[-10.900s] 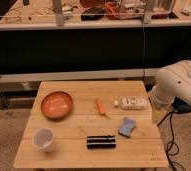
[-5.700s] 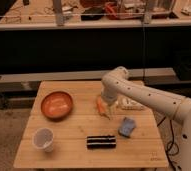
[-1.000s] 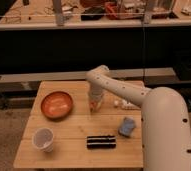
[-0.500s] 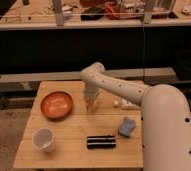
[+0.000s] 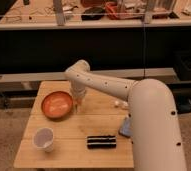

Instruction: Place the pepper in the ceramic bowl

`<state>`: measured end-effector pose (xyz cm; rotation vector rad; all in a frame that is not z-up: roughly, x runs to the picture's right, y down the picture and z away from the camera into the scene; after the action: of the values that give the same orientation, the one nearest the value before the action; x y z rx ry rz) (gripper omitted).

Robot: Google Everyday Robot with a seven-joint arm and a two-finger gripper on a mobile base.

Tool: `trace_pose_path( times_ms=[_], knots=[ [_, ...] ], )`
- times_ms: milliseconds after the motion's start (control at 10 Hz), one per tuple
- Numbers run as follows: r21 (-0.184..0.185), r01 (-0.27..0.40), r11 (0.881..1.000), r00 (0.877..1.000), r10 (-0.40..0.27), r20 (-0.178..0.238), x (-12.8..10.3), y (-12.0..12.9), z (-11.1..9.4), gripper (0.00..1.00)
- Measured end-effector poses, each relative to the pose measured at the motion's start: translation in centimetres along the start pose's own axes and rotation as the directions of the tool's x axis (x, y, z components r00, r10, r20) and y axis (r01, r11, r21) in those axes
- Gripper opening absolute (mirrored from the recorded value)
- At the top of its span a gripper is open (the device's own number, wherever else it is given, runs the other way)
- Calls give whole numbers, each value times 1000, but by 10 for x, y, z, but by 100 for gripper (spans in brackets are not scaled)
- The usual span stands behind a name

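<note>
Clenched on the pepper (image 5: 77, 103), our gripper (image 5: 77, 101) hangs at left of centre in the frame, just to the right of the ceramic bowl (image 5: 56, 105). We judge the carrying step nearly done; next we need a short shift left so the pepper sits over the bowl's middle, then a release. Of the pepper we see only a small orange sliver below the fingers. Farther out on the wooden table (image 5: 64, 150) stand a white cup (image 5: 44, 139), a dark bar (image 5: 101, 142) and a blue block (image 5: 125, 128).
</note>
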<state>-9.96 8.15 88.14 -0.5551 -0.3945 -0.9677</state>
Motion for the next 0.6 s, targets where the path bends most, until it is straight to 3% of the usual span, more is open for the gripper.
trace_pose_path(
  times_ms=[600],
  knots=[
    [-5, 67, 998, 997, -67, -24, -23, -54, 6, 2]
  ],
)
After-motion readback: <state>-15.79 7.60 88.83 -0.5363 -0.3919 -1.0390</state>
